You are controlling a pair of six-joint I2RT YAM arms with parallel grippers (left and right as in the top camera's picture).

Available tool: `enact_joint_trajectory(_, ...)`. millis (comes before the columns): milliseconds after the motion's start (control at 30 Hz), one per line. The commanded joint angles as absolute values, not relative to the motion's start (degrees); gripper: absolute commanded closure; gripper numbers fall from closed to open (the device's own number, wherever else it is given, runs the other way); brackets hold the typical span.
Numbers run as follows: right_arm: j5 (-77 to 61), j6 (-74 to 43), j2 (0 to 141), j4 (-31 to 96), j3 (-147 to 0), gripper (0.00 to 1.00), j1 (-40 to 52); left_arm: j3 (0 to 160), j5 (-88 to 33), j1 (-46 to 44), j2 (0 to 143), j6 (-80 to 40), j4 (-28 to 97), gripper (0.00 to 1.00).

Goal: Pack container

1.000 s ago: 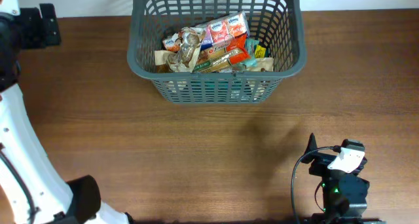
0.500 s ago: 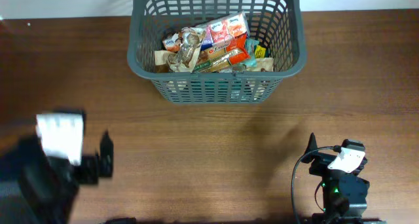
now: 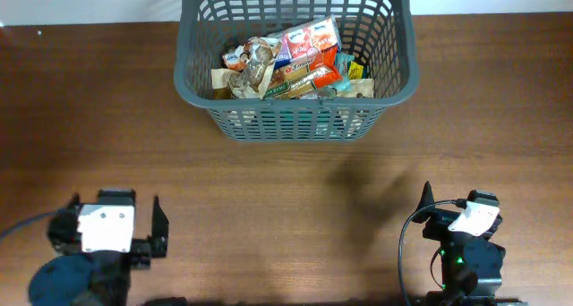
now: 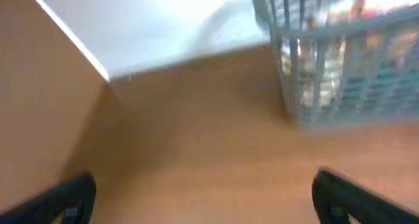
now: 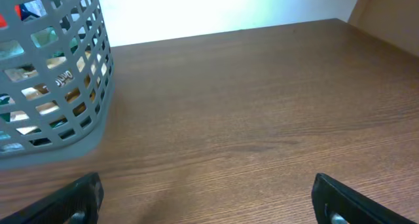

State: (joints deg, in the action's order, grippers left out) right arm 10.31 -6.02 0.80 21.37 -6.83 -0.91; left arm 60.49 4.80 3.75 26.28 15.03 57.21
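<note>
The brown wooden table point(image 3: 286, 199) carries the container point(image 3: 295, 123) at its far edge, near the middle, heaped with food packets point(image 3: 295, 60). No loose packet shows outside it, so the packing looks finished. Well apart from it, the left hand point(image 4: 206, 201) and right hand point(image 5: 209, 201) sit spread and empty.

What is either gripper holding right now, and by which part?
Nothing is held. The left gripper and the right gripper are both open with only table between their fingers, apart from the container.
</note>
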Motion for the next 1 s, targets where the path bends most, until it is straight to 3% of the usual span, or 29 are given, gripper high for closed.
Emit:
enact_joint_trajectory(0,11.0,-6.3,0.2,21.3,-6.4,0.01,-0.4,60.1,5.2,3.5,24.8,16.3,46.8,0.01)
enact_joint_trajectory(200,11.0,-6.3,0.2,21.3,-6.4,0.01,-0.4,54.4,5.2,3.1,21.2,16.3,34.0,0.01)
enact_joint_trajectory(533,11.0,-6.3,0.2,21.4,-6.4,0.01,-0.4,25.2,5.2,-1.4,9.2,16.3,12.4,0.01)
enact_joint_trajectory(967,11.0,-6.3,0.2,21.3,-6.4,0.01,-0.4,5.7,5.2,-1.8,0.6,16.3,-0.1,0.01)
